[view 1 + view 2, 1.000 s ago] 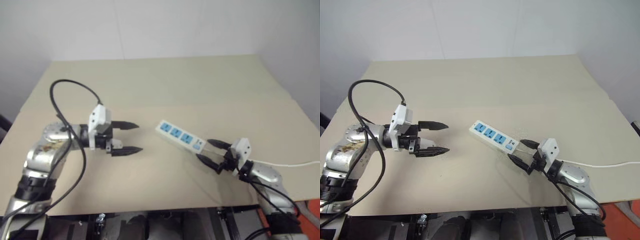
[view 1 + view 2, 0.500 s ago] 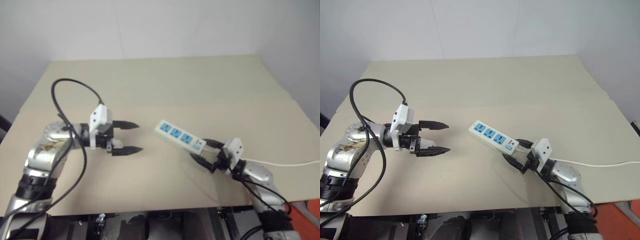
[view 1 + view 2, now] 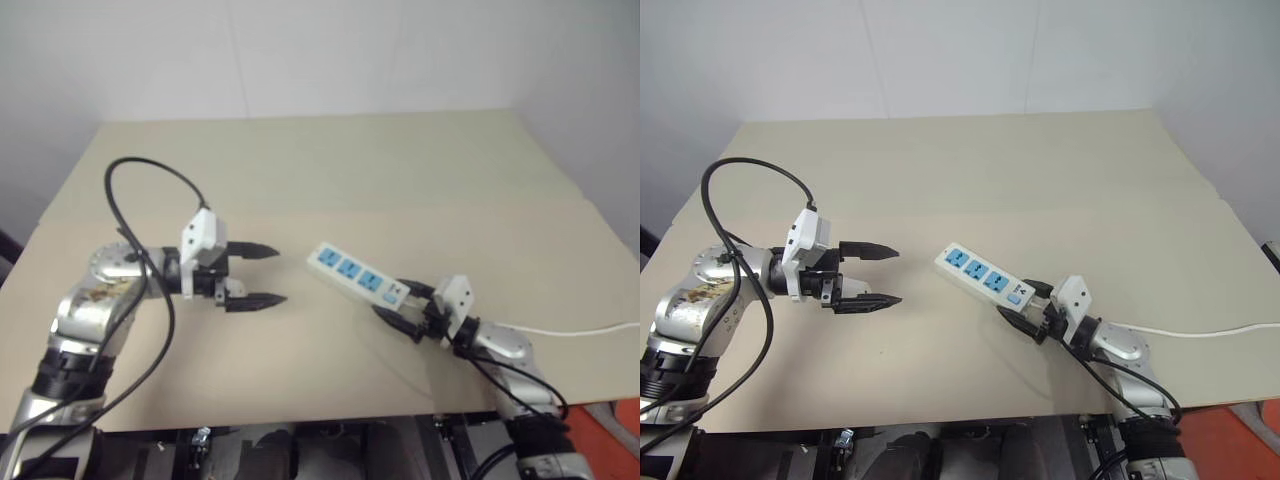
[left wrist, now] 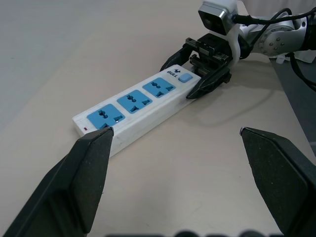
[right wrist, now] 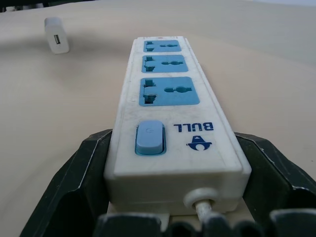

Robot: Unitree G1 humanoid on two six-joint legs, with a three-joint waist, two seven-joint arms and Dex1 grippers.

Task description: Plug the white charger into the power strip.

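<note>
The power strip (image 3: pixel 352 270) lies slantwise on the tan table, a long white bar with three blue sockets and a blue switch (image 5: pixel 149 137) at its near end. My right gripper (image 3: pixel 392 299) straddles that switch end, its black fingers (image 5: pixel 86 168) pressed against both long sides. The white charger (image 5: pixel 57 42) lies on the table beyond the strip's far end. To the left of the strip, my left gripper (image 3: pixel 278 274) hovers open above the table, pointing at the strip with nothing between its fingers.
The strip's thin white cord (image 3: pixel 580 328) runs off to the right along the table. A black cable (image 3: pixel 150 170) loops above my left arm. The table's front edge (image 3: pixel 300 418) is close behind both arms.
My right gripper has slid left onto the strip's switch end and narrowed around it. The strip has shifted slightly left. The left gripper stays still.
</note>
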